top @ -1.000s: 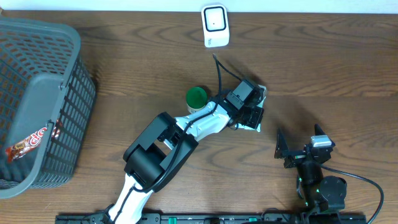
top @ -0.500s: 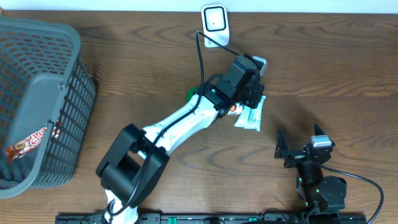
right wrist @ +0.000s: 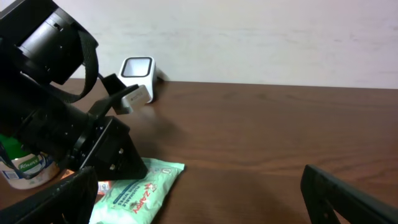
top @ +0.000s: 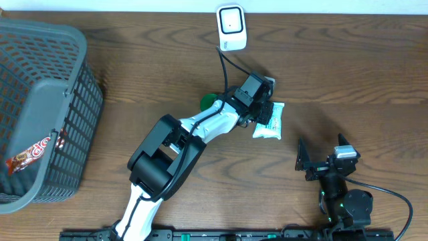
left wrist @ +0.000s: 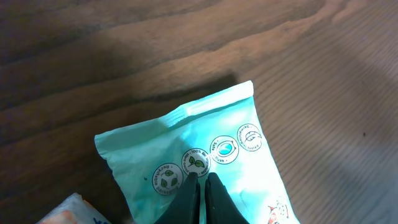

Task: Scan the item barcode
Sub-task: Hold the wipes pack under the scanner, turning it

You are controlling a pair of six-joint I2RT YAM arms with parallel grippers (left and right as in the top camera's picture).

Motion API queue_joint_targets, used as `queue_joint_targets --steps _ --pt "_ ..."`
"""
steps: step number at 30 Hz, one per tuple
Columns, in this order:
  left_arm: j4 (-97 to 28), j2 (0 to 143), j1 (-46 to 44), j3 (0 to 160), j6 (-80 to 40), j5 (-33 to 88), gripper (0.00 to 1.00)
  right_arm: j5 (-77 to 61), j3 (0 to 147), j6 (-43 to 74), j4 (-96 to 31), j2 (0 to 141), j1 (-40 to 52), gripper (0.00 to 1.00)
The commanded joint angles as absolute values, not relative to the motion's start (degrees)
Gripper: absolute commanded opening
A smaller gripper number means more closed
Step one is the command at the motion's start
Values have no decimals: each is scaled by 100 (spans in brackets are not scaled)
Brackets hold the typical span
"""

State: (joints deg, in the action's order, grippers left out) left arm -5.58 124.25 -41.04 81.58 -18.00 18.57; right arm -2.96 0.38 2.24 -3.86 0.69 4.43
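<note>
Table: a dark wood-grain table (top: 361, 67) carries everything.
Basket: a grey mesh basket (top: 73, 100) stands at the left edge, with a red-and-white snack wrapper (top: 30, 155) lying inside it.
Scanner: a white barcode scanner (top: 231, 27) stands upright at the far edge, about mid-table.
Tub: a green-lidded tub (top: 210, 101) stands just left of the left arm's wrist, which hides part of it from above.
Wipes packet: a mint-green wipes packet (left wrist: 217, 140) lies flat on the table near the centre. It is nearer and to the right of the scanner, and well apart from it. Its printed face with a row of round icons is up, and its sealed end points to the far side.
In the way: the left arm's wrist sits over the packet's left part, between the tub and the packet. A pale second wrapper (left wrist: 65, 211) shows its corner just beside the packet's left side.
Left fingers: the left fingers (left wrist: 186, 202) are clenched tip to tip, and the tips rest on the packet's face right at the icons. Whether any film is pinched between them cannot be told.
Right fingers: the right fingers (right wrist: 348, 202) are spread wide and hold nothing. They are raised above the near right of the table, well apart from the packet.
</note>
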Motion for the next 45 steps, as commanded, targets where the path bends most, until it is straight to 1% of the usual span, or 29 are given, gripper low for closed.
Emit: queue_joint_targets --steps 1,5,8,15,18,23,36,42,45 --pt "-718 12309 -4141 8165 -1761 2010 8 -292 32 163 -410 43 421 99" --pt "-718 11587 -4130 8178 -1756 1988 7 -292 32 161 -410 43 421 99" --pt "-746 11343 -4104 8178 -1758 1986 7 -292 32 163 -410 43 421 99" --pt "-1378 11712 -4117 8040 -1791 1990 7 -292 32 161 -410 43 421 99" --pt "-1557 12066 -4117 7992 -2014 2060 8 -292 32 163 -410 43 421 99" --pt "-1540 12226 -4123 7992 -2045 2536 7 -292 32 161 -410 43 421 99" --pt "-1509 11463 -4150 8044 -2047 2554 7 -292 32 161 -408 43 421 99" --pt "-1361 11631 -4311 8042 -2047 2556 8 -292 32 161 -410 43 421 99" --pt "-1221 11784 -4372 8042 -2047 2856 7 -292 32 161 -410 43 421 99"
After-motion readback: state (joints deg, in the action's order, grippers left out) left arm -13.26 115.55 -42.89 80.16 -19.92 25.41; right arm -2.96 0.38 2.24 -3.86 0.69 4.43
